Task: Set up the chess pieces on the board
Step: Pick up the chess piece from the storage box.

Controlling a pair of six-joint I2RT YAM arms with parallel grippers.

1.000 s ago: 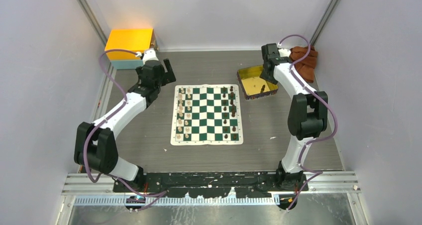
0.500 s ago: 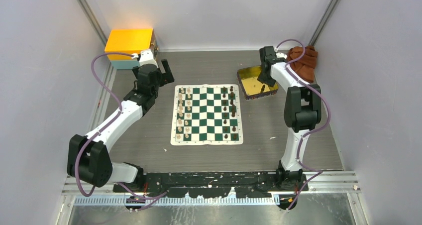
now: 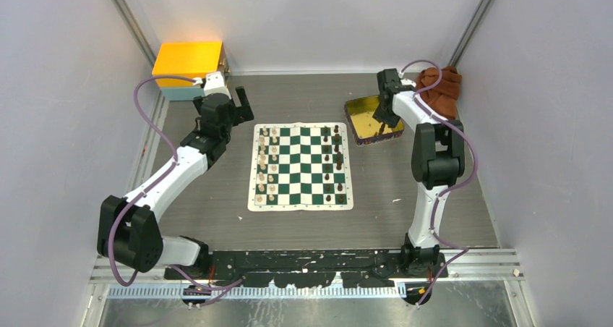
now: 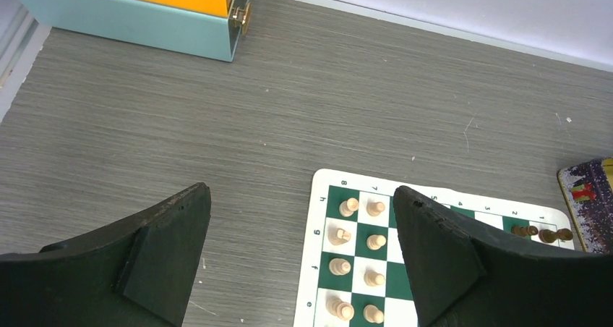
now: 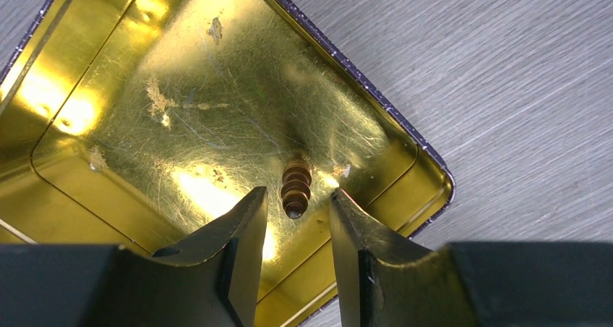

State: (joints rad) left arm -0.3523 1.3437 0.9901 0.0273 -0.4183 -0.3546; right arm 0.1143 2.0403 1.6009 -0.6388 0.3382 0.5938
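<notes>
The green-and-white board [image 3: 301, 166] lies mid-table with cream pieces [image 3: 266, 164] in its two left columns and dark pieces [image 3: 334, 164] in its two right columns. One dark piece [image 5: 296, 187] stands in the gold tray [image 5: 144, 103] near its front wall. My right gripper [image 5: 298, 202] is open over the tray, its fingertips either side of that piece without touching it. My left gripper [image 4: 300, 211] is open and empty, above the table left of the board's far-left corner [image 4: 325, 186]; cream pieces [image 4: 365, 229] show between its fingers.
An orange box on a teal base [image 3: 188, 68] sits at the back left, and it also shows in the left wrist view [image 4: 137, 9]. A brown cloth [image 3: 441, 88] lies at the back right behind the tray [image 3: 372, 121]. Grey walls close in three sides.
My right gripper has dropped lower into the tray toward the dark piece. My left arm swung a little left and toward the front, then held still.
</notes>
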